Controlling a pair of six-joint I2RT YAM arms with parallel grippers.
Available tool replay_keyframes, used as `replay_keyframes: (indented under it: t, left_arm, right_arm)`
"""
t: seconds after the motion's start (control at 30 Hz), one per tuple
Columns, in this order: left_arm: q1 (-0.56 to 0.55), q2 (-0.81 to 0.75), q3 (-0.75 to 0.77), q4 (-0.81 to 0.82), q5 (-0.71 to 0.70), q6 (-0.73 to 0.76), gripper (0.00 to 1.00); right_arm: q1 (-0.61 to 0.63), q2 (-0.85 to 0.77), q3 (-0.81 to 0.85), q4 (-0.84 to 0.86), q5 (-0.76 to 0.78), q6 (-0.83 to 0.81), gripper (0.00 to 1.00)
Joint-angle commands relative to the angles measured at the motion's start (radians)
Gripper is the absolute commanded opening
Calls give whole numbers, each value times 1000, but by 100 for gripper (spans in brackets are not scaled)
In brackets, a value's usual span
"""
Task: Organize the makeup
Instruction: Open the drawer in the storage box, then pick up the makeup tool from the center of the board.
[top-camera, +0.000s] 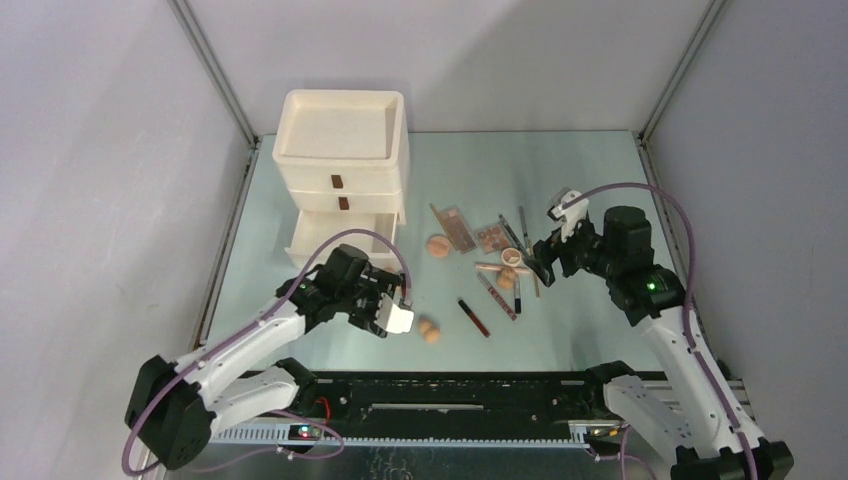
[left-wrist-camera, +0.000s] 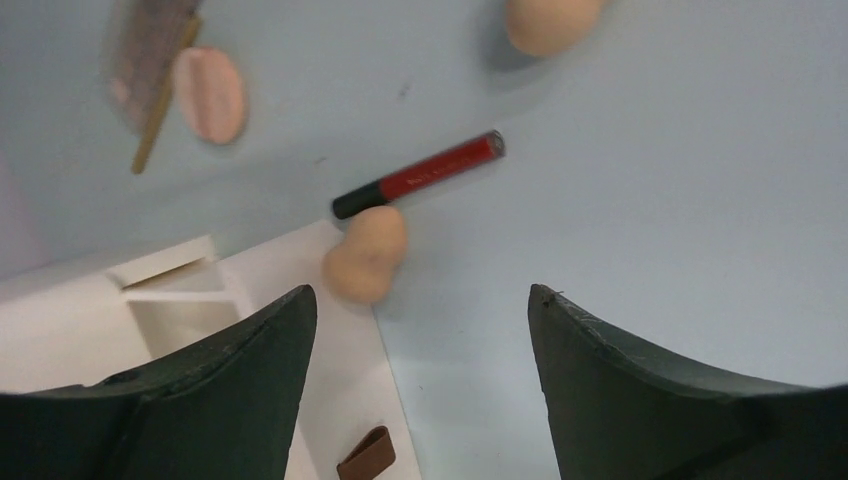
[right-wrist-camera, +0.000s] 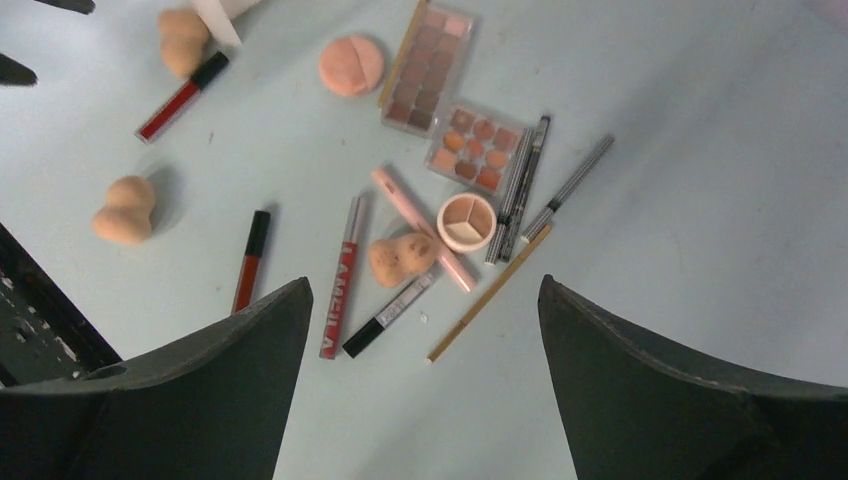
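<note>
1. Nearest the lens, right wrist view: the two dark fingers (right-wrist-camera: 200, 400) of the right claw (right-wrist-camera: 422, 283) are spread wide with nothing between them, above the pale table (right-wrist-camera: 700, 300).
2. Just past the tips, an egg-shaped sponge (right-wrist-camera: 403, 255) lies against a pink stick (right-wrist-camera: 420, 225). A round compact (right-wrist-camera: 467, 222) with a three-part cream fill sits just beside them.
3. A clear tube (right-wrist-camera: 342, 275) has red lettering along its barrel, too small to read. A dark-red tube (right-wrist-camera: 250, 260) lies near it, apart.
4. Beyond these are a square palette (right-wrist-camera: 475, 148) with round pans and a long palette (right-wrist-camera: 430, 68) with rectangular pans. A round puff (right-wrist-camera: 350, 66) lies beside the long one.
5. A gold pencil (right-wrist-camera: 490, 292) and grey pencils (right-wrist-camera: 570, 185) lie at the right edge of the group.
6. Left wrist view: the left claw (left-wrist-camera: 420, 295) is wide open and empty. Ahead, a red tube (left-wrist-camera: 425, 175) with a black cap carries fine print that is unreadable. It touches a peach sponge (left-wrist-camera: 365, 255) at the corner of a cream drawer (left-wrist-camera: 170, 300) with a brown tab (left-wrist-camera: 367, 455).
7. Top view: the makeup (top-camera: 490, 240) lies mid-table, nearer the right arm. The three-drawer box (top-camera: 340, 150) stands far left with its lowest drawer pulled out.
</note>
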Motion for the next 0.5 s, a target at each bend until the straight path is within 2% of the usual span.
replay_keyframes:
  t: [0.0,0.2,0.47]
  left_arm:
    - [-27,91,52,-57,-77,172,81]
    - [-74,209,129,-103,-167,273,76]
    - [-101,376,224,-144,-281,364,66]
  right_arm:
    - [28,29,14,-1,50,-60,91]
    - [30,-36,-49,11,11,-82,93]
    - [36,-38,-53,-3,13,-92,93]
